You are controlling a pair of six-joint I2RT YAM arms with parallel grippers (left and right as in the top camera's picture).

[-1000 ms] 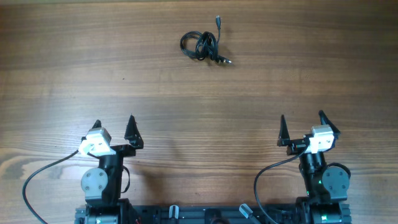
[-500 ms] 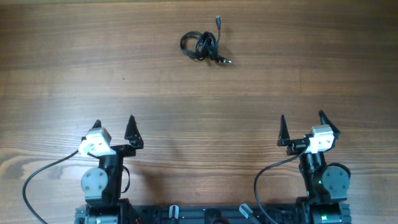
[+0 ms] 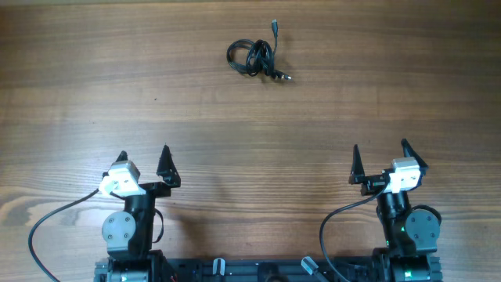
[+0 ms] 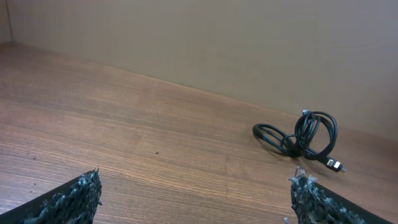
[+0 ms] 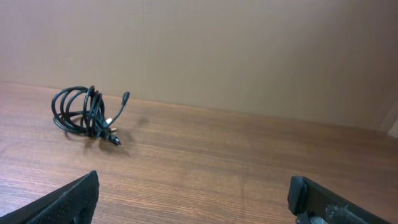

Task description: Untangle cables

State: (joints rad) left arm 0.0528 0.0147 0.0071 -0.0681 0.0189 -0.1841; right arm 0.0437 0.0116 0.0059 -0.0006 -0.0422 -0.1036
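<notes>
A knotted bundle of black cables [image 3: 254,59] lies at the far middle of the wooden counter [image 3: 70,94], well apart from the left fingers [image 3: 166,163] and right fingers [image 3: 356,164], both spread wide, holding nothing.

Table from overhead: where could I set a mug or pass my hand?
Bare wood spans the middle, between the cable bundle at the far side and the left tool and right tool. Both far corners are free. Crowded only along the near edge, at the arm bases.
</notes>
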